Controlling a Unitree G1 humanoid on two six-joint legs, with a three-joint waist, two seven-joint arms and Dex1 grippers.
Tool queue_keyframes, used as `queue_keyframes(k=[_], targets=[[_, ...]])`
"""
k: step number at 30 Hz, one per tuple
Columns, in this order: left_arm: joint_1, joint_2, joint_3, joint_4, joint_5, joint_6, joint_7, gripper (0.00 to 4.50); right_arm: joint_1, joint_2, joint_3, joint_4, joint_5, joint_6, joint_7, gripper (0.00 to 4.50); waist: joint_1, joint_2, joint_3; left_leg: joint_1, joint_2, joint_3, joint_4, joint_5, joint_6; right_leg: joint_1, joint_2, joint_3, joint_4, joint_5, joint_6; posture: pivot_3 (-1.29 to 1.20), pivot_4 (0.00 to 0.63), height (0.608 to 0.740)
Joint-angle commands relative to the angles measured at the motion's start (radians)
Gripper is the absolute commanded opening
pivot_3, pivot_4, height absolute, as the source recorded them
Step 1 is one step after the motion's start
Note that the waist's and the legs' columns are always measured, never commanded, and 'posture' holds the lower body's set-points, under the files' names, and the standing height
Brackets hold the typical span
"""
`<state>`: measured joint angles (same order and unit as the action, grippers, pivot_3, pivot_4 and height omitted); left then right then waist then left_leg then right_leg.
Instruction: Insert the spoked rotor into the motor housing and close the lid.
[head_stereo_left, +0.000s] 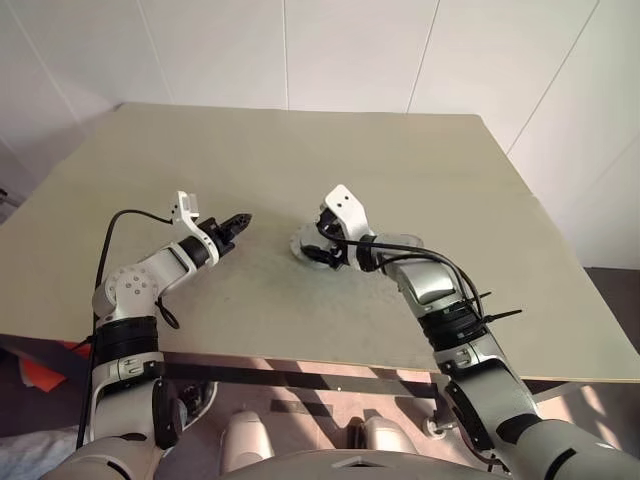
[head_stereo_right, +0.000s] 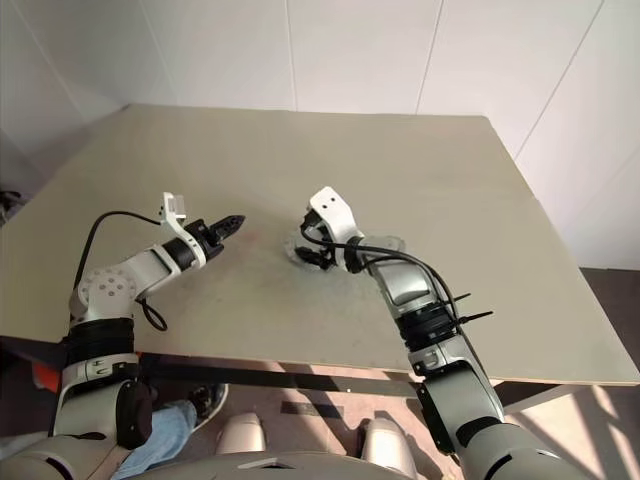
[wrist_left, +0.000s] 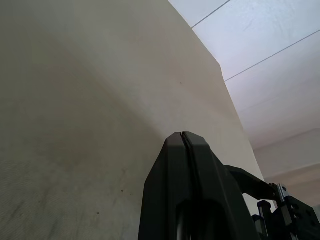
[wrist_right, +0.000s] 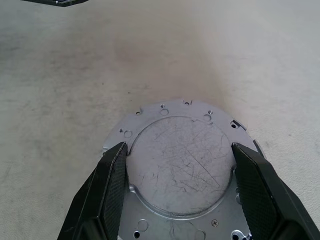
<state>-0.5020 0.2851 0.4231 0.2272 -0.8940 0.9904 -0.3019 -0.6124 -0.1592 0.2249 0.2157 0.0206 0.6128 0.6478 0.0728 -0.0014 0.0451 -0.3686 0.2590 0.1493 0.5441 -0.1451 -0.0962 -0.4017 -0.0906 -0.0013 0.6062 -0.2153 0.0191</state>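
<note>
A pale silver round plate, which I take for the lid (wrist_right: 179, 167), lies flat on the table with a scratched raised middle and a holed flange. My right gripper (wrist_right: 179, 150) reaches down over it, and its two black fingers (wrist_right: 112, 175) press against either side of the raised middle. In the left eye view the lid (head_stereo_left: 299, 246) peeks out under the right gripper (head_stereo_left: 320, 252). The motor housing and the spoked rotor are hidden. My left gripper (head_stereo_left: 243, 218) hovers above the table to the lid's left, shut and empty, its closed fingertips (wrist_left: 184, 137) pointing toward the lid.
The beige table (head_stereo_left: 300, 150) stretches far behind both grippers, with white walls beyond. A faint pale oval shape beside my right forearm is part of my own wrist. The table's front edge (head_stereo_left: 300, 365) runs close below the arms.
</note>
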Motion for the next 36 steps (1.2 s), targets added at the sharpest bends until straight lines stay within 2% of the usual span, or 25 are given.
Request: queue_keyframes(k=[1,19,36], targets=[[-0.009,0.0,-0.007,-0.028,0.0,-0.006,-0.011,0.02,-0.047,0.017,-0.038,-0.055,0.044,0.016,-0.013,3.17,0.001,0.0,0.0,0.0,0.0,0.0,0.0,0.0,0.0,0.0,0.0,0.0,0.0,0.0,0.0,0.0,0.0,0.74],[0.0,-0.007,-0.027,-0.035,0.013,-0.006,-0.014,0.02,-0.051,-0.021,-0.004,-0.04,0.012,-0.013,-0.042,3.17,0.024,0.0,0.0,0.0,0.0,0.0,0.002,0.0,0.0,0.001,0.0,0.0,0.001,0.0,0.0,0.0,0.0,0.74],[0.004,-0.007,-0.033,-0.036,0.016,-0.013,-0.016,0.02,-0.044,-0.056,-0.001,-0.002,0.012,-0.02,-0.035,3.17,0.026,0.0,0.0,0.0,0.0,0.0,0.003,0.0,0.0,0.001,0.0,0.0,0.002,0.0,0.0,0.0,0.0,0.74]])
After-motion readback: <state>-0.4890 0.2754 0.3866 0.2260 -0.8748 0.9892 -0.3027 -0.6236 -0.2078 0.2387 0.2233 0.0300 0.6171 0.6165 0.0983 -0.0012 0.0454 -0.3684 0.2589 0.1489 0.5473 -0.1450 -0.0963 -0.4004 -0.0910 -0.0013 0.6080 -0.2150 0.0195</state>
